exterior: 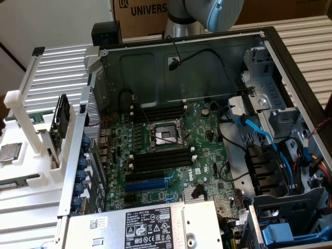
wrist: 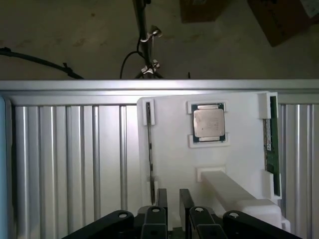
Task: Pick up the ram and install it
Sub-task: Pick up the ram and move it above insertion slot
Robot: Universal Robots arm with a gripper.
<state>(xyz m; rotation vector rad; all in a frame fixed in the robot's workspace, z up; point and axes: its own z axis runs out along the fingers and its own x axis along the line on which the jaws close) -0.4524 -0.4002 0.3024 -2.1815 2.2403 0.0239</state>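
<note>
The ram (wrist: 271,144), a long dark-green stick with a small white label, stands on edge in clips at one side of a white holder (wrist: 174,159). A thin dark stick (wrist: 149,144) of like length stands on edge in clips at the holder's other side. In the exterior view it lies low along the holder's near edge. My gripper (wrist: 173,199) hovers over the holder's edge, closest to the thin dark stick. It is open by a narrow gap with nothing between its fingers (wrist: 162,198).
A processor chip (wrist: 208,123) lies in the holder between the two sticks. The open computer case (exterior: 270,46) holds a motherboard with black memory slots (exterior: 161,158), a processor socket (exterior: 163,136), a blue expansion slot (exterior: 148,182) and loose cables. A raised white post (wrist: 234,191) stands beside my fingers.
</note>
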